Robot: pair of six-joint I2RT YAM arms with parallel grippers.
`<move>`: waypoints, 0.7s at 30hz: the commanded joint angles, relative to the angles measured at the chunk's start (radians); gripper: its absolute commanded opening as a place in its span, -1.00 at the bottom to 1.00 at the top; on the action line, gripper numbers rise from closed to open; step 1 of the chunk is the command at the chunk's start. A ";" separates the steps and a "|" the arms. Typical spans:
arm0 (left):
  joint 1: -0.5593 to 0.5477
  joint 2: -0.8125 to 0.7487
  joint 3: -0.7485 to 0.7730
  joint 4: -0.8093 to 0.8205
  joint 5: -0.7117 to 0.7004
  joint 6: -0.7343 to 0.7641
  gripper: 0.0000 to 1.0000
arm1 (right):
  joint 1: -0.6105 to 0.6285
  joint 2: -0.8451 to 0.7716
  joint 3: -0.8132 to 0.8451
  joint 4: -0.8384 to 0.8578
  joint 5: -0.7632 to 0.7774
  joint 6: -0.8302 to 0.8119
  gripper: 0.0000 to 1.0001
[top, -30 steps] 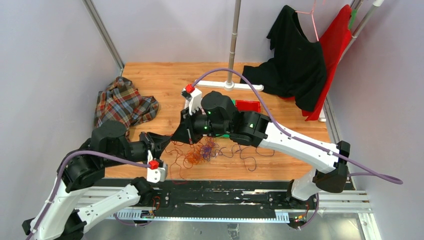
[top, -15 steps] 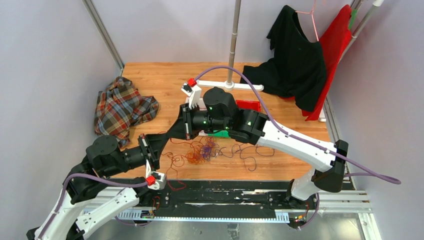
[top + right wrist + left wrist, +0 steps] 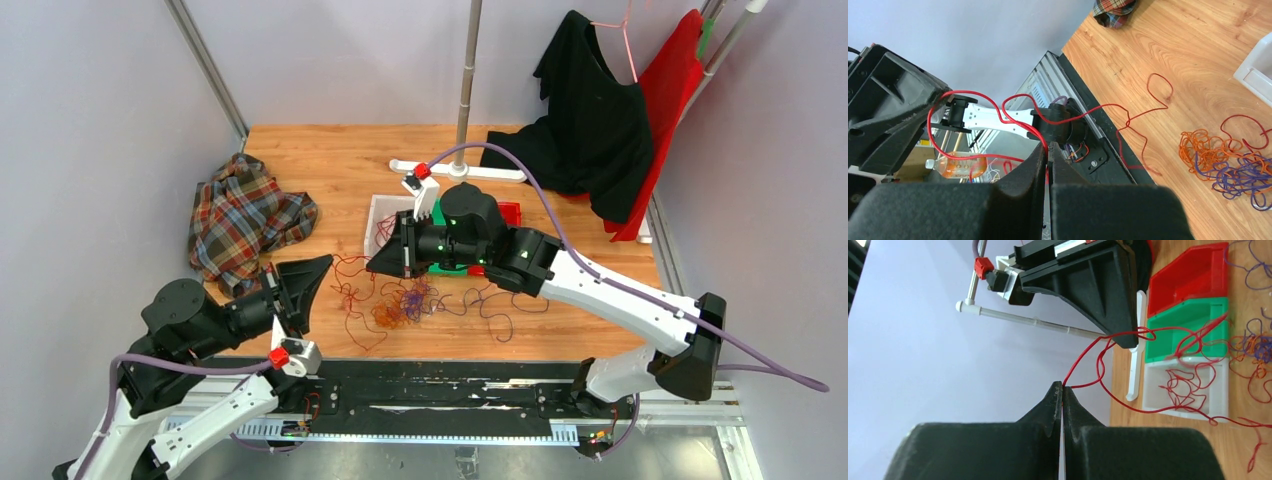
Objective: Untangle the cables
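Left claw [image 3: 1062, 390] and right claw [image 3: 1047, 151], both fully closed, clamp one red cable [image 3: 1082, 360] (strung above the table [image 3: 330, 165]).

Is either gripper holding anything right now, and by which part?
Both hold one red cable, partway along its length. The left gripper pinches it at its fingertips and the right gripper does likewise, with a looping stretch between them.

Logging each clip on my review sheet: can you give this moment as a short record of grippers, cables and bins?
left gripper: shut on red wire
right gripper: shut on the same red wire
red wire: runs between both grippers, above the table
rest of cables: orange and purple clump, lying on the table
white bin: holds loose red wires
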 commanded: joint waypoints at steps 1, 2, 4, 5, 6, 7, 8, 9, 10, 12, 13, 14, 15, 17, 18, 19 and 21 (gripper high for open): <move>0.004 0.013 0.043 0.060 0.007 -0.099 -0.99 | -0.011 -0.038 -0.016 -0.007 0.018 -0.028 -0.99; 0.004 0.023 0.055 0.059 0.002 -0.122 -0.99 | -0.011 -0.039 -0.017 -0.013 0.019 -0.034 -0.99; 0.004 0.044 0.082 0.060 -0.014 -0.180 -0.99 | -0.011 -0.047 -0.024 -0.020 0.027 -0.050 -0.99; 0.004 0.055 0.099 0.059 -0.024 -0.214 -0.99 | -0.010 -0.052 -0.030 -0.024 0.032 -0.059 -0.99; 0.004 0.068 0.118 0.059 -0.038 -0.251 -0.99 | -0.011 -0.057 -0.036 -0.025 0.037 -0.069 -0.99; 0.004 0.079 0.136 0.061 -0.053 -0.287 -0.99 | -0.011 -0.063 -0.043 -0.026 0.041 -0.079 -0.99; 0.004 0.090 0.152 0.064 -0.067 -0.321 -0.99 | -0.011 -0.070 -0.051 -0.028 0.047 -0.088 -0.99; 0.004 0.097 0.166 0.072 -0.077 -0.349 -0.99 | -0.011 -0.074 -0.058 -0.030 0.051 -0.100 -0.99; 0.004 0.103 0.174 0.082 -0.084 -0.374 -0.99 | -0.011 -0.081 -0.069 -0.030 0.059 -0.109 -0.99; 0.004 0.112 0.187 0.100 -0.092 -0.414 -0.99 | -0.011 -0.091 -0.088 -0.029 0.076 -0.117 -0.98; 0.004 0.117 0.196 0.101 -0.092 -0.429 -0.99 | -0.011 -0.095 -0.096 -0.026 0.082 -0.117 -0.93; 0.004 0.124 0.204 0.097 -0.088 -0.438 -0.99 | -0.011 -0.097 -0.101 -0.021 0.086 -0.118 -0.89; 0.004 0.128 0.210 0.095 -0.086 -0.451 -0.99 | -0.010 -0.099 -0.101 -0.019 0.091 -0.120 -0.85; 0.004 0.136 0.219 0.096 -0.087 -0.473 -0.99 | -0.011 -0.099 -0.099 -0.020 0.099 -0.133 -0.70; 0.004 0.141 0.224 0.097 -0.089 -0.485 -0.99 | -0.011 -0.101 -0.097 -0.023 0.105 -0.138 -0.62; 0.004 0.145 0.233 0.102 -0.094 -0.502 -0.99 | -0.011 -0.106 -0.100 -0.027 0.110 -0.145 -0.56; 0.004 0.159 0.255 0.115 -0.107 -0.547 -0.99 | -0.011 -0.118 -0.113 -0.035 0.132 -0.159 -0.42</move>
